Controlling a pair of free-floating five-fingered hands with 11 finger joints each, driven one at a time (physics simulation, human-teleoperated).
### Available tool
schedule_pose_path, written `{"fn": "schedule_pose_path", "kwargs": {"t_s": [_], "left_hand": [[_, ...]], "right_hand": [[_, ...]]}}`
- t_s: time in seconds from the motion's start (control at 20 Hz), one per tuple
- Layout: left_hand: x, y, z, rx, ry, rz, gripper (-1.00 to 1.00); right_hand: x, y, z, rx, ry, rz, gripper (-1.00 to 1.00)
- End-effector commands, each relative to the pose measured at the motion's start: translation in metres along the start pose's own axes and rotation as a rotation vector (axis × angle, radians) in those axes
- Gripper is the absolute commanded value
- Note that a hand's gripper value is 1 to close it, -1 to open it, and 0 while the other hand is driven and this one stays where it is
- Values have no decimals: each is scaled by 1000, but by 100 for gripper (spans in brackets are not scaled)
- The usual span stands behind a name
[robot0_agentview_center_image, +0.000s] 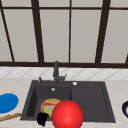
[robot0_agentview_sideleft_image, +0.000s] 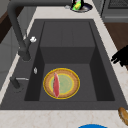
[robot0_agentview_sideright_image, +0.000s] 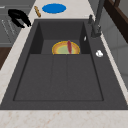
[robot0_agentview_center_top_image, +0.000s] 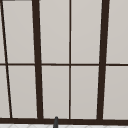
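The left hand (robot0_agentview_center_image: 42, 119) hangs over the front edge of the sink (robot0_agentview_center_image: 105, 100), just beside the basin, and it holds nothing. In the left side view the same hand (robot0_agentview_sideleft_image: 121, 58) shows its fingers bent forward and a little apart; in the right side view (robot0_agentview_sideright_image: 18, 17) they look curved like a claw, so I judge it half curled, though the view is poor.

The nearest thing is the yellow plate (robot0_agentview_sideleft_image: 72, 83), which lies flat on the floor of the basin, below the hand and apart from it. It looks stiff and smooth, probably ceramic, so rather slippery and breakable. I think the best place to take it is the raised rim on the front side. On the plate lies a red slice (robot0_agentview_sideleft_image: 56, 85), maybe meat or fish, soft and loose, which can slide off if the plate is tilted.

A big red ball (robot0_agentview_center_image: 67, 114) stands in front of the sink. On the worktop (robot0_agentview_center_image: 15, 85) at the left lie a blue plate (robot0_agentview_center_image: 8, 102) and a wooden stick (robot0_agentview_center_image: 10, 117). At the far right stands a dark bowl (robot0_agentview_sideleft_image: 81, 7) with something green and yellow inside. The tap (robot0_agentview_center_image: 56, 71) rises behind the basin.
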Motion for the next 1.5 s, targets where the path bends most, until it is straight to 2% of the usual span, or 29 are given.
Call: {"fn": "schedule_pose_path", "kwargs": {"t_s": [0.0, 0.1, 0.15, 0.2, 0.35, 0.55, 0.8, 1.0, 1.45], "left_hand": [[0, 0, 0, 0, 0, 0, 0], [0, 0, 0, 0, 0, 0, 0], [0, 0, 0, 0, 0, 0, 0], [0, 0, 0, 0, 0, 0, 0], [0, 0, 0, 0, 0, 0, 0], [0, 0, 0, 0, 0, 0, 0], [0, 0, 0, 0, 0, 0, 0], [0, 0, 0, 0, 0, 0, 0], [0, 0, 0, 0, 0, 0, 0]], "right_hand": [[-4, 17, 0, 2, 29, 57, 100], [-1, 2, 3, -50, 34, 15, 100], [6, -5, 4, -87, 51, 19, 100], [10, -10, 8, -93, 53, 28, 100], [25, -27, 12, -92, 79, 49, 100], [49, -50, 20, -52, 97, 39, 100], [84, -73, 34, -61, 129, 63, 100], [116, -80, 45, -60, 131, 63, 100], [179, -84, 73, -46, 113, 22, 100]]}}
